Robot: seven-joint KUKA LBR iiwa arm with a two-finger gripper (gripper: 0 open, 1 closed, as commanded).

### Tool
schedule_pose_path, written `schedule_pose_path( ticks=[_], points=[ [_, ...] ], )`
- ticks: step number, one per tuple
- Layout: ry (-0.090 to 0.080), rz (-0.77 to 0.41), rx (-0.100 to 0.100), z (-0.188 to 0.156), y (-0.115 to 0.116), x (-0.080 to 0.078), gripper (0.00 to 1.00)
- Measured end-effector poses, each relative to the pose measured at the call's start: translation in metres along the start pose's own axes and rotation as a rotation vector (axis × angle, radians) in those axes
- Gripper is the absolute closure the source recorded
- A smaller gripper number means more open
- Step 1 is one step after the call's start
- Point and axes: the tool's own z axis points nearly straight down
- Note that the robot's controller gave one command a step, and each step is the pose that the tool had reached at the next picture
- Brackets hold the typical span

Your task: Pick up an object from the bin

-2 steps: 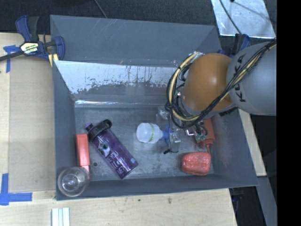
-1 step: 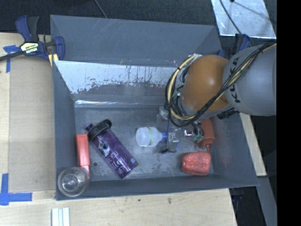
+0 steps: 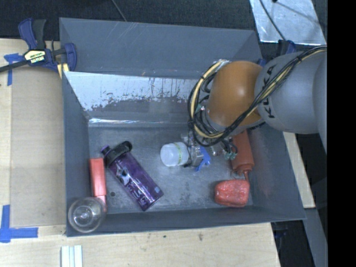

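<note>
Gripper: the gripper (image 3: 196, 152) is down low near the middle of the grey metal bin (image 3: 167, 54), tucked under the arm's orange cover and cables. Honestly can't tell whether it's open or closed, or if it has hold of anything.
Nearest thing: a small white round-bodied plastic bottle (image 3: 173, 154) lying on its side, right up against the gripper on its view-left side. Touching or just beside, can't say which.
Blue bit: a small blue piece (image 3: 204, 161) just below the gripper. No idea if it's part of the tool or loose.
Off to the view-right of the gripper: a reddish-brown cylinder (image 3: 243, 154), near it, lying along the bin's right wall.
Below-right of the gripper: a rough red sponge-like chunk (image 3: 232, 193), a little way off.
Left of the gripper, past the white bottle: a purple translucent bottle with a black cap (image 3: 133, 177), lying diagonally.
Further left: a flat salmon-pink bar (image 3: 98, 177), beside the purple bottle.
Far lower-left corner: a clear round glass cup (image 3: 85, 213), well apart from the gripper.
</note>
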Motion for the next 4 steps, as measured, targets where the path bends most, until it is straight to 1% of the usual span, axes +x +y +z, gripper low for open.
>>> schedule_pose_path(
  ticks=[1,2,3,4],
  points=[
    [0.0,0.0,0.0,0.0,0.0,0.0,1.0],
    [0.004,-0.014,0.0,-0.106,-0.008,-0.002,1.0],
    [0.004,-0.014,0.0,-0.106,-0.008,-0.002,1.0],
    [0.013,-0.015,-0.002,-0.141,-0.007,-0.005,1.0]
  ],
)
